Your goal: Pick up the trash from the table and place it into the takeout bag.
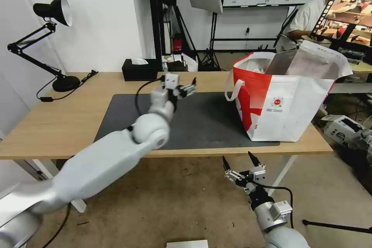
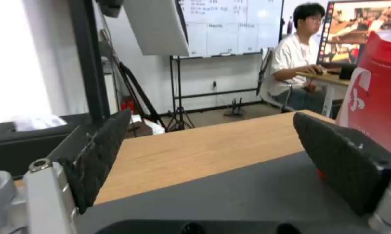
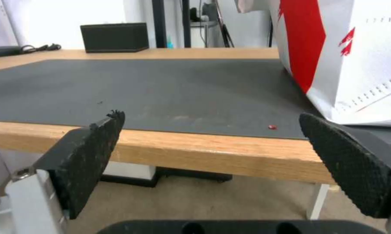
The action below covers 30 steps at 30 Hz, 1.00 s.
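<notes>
The left hand (image 1: 188, 88) hangs above the dark mat (image 1: 201, 120) on the desk (image 1: 58, 124), its fingers spread apart and holding nothing. To that hand's right, near it, stands the takeout bag (image 1: 283, 104), mouth open, on the mat's right end. Beyond the hand sits a black tissue box (image 1: 138, 69). The right hand (image 1: 241, 166) hangs in front of the desk's front edge, just above the height of its top, fingers likewise wide and empty.
</notes>
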Motion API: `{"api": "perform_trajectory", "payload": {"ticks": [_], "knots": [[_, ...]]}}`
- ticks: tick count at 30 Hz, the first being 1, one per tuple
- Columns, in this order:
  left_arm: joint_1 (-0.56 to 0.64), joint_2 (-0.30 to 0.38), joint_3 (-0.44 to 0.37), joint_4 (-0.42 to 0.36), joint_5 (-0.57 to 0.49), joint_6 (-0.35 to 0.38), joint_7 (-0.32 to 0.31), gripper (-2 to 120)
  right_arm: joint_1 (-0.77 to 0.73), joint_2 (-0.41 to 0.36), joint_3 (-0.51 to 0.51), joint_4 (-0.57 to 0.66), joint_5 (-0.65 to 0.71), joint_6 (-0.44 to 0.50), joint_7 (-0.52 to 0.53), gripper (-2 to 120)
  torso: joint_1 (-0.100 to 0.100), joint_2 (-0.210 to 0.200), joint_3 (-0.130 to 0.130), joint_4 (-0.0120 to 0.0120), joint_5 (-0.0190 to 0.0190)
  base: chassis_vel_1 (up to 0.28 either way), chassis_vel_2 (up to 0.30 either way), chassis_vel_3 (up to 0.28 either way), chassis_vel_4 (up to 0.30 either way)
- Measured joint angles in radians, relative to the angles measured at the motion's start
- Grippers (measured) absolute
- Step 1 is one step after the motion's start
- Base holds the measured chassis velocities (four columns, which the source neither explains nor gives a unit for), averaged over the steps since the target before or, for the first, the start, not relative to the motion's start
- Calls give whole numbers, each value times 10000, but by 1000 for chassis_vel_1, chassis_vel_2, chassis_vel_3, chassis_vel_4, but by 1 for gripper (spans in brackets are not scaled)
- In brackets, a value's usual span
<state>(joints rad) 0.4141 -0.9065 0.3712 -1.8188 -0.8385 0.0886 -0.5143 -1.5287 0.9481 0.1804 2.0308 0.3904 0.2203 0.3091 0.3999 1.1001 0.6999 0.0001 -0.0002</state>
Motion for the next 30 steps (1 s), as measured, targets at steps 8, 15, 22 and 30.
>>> {"api": "perform_trajectory", "payload": {"ticks": [8,15,22,30], "knots": [[3151,858,-2575,-544,985,-686,1244,100,0,-1,0,0,0,0,0,100,0,0,0,-2,-1,0,0,0,0],[5686,1220,-4673,-1185,1461,-1048,1765,100,0,0,0,0,0,0,0,100,-1,0,1,0,-1,0,0,0,0],[7283,1332,-5860,-1596,1911,-1388,1882,100,0,0,0,0,0,0,0,100,0,0,0,-2,1,0,0,0,0],[9207,770,-7233,-1854,2748,-1798,2203,100,0,0,0,0,0,0,0,100,-1,1,0,0,2,0,0,0,0]]}}
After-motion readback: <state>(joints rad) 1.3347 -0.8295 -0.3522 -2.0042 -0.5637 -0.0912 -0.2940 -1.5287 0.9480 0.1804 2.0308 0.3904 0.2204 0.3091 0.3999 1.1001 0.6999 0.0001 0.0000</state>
